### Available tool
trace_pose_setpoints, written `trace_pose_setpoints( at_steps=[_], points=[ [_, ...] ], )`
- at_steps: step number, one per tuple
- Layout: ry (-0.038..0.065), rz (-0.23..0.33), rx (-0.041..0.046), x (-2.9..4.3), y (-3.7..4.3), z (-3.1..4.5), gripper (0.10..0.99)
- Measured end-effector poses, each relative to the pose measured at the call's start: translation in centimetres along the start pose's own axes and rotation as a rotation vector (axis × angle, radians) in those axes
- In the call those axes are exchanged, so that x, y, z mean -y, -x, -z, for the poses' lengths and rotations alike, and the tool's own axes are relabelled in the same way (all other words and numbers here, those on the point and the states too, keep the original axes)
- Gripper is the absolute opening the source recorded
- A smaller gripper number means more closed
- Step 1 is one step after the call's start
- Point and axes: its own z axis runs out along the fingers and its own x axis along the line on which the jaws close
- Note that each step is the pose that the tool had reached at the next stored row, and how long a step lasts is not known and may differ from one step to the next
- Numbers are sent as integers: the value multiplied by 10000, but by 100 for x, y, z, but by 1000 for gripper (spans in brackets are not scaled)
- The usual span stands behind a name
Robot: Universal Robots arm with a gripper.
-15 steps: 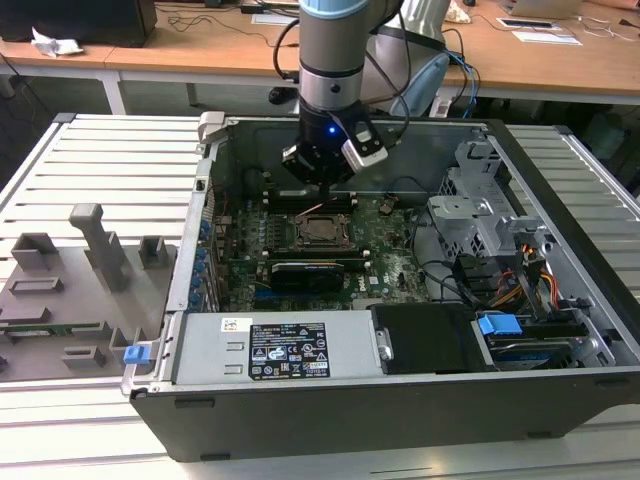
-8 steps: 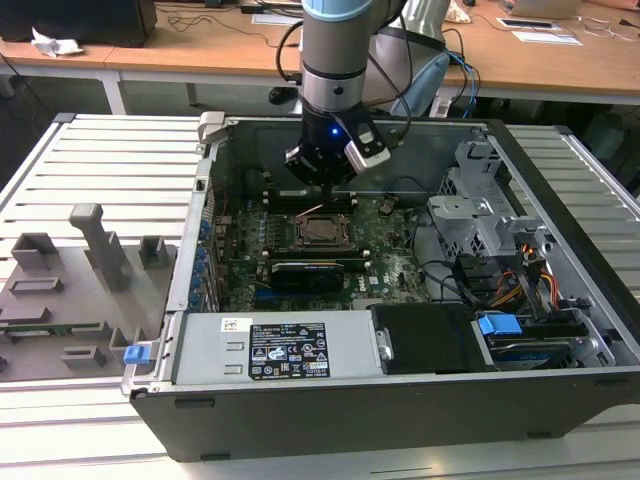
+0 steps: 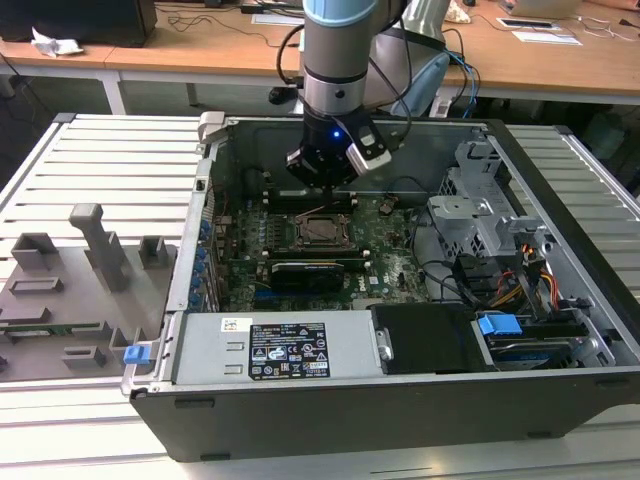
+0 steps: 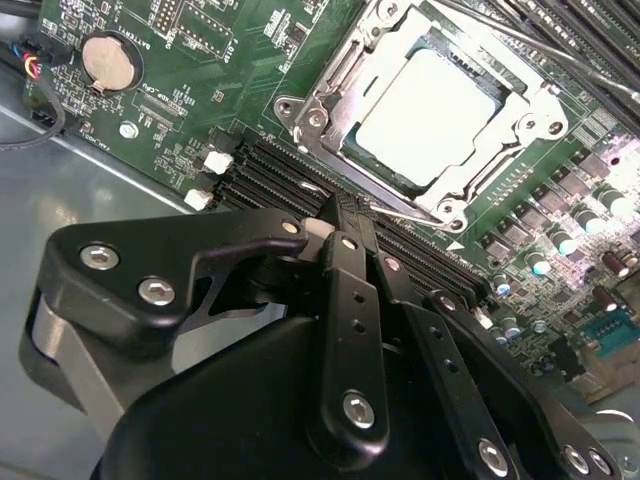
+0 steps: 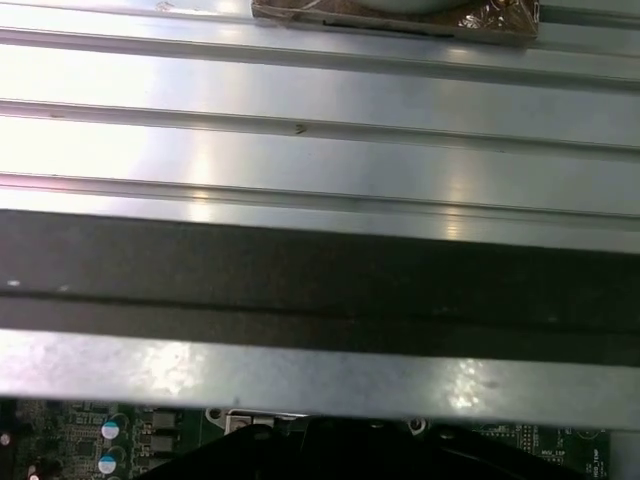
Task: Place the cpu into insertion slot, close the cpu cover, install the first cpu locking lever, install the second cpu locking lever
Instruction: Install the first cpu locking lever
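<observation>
one cpu sits in the slot, cover down over it, at 1 o'clock from your gripper. its fingers are pinched narrow at the lever. if they slip, the lever could spring back and the cover lift.

The arm is a pale blue-and-silver cylinder with black cables alongside. Its black gripper has slotted linkage bars fastened by silver screws; a small blue light, perhaps an indicator, glows above.
</observation>
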Motion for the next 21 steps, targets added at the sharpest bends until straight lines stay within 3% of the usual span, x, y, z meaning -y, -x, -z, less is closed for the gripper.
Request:
trace_pose_setpoints(
  at_steps=[10, 21],
  points=[
    [-42, 15, -4, 9, 61, -80, 106],
    [-62, 25, -8, 17, 63, -191, 106]
  ],
)
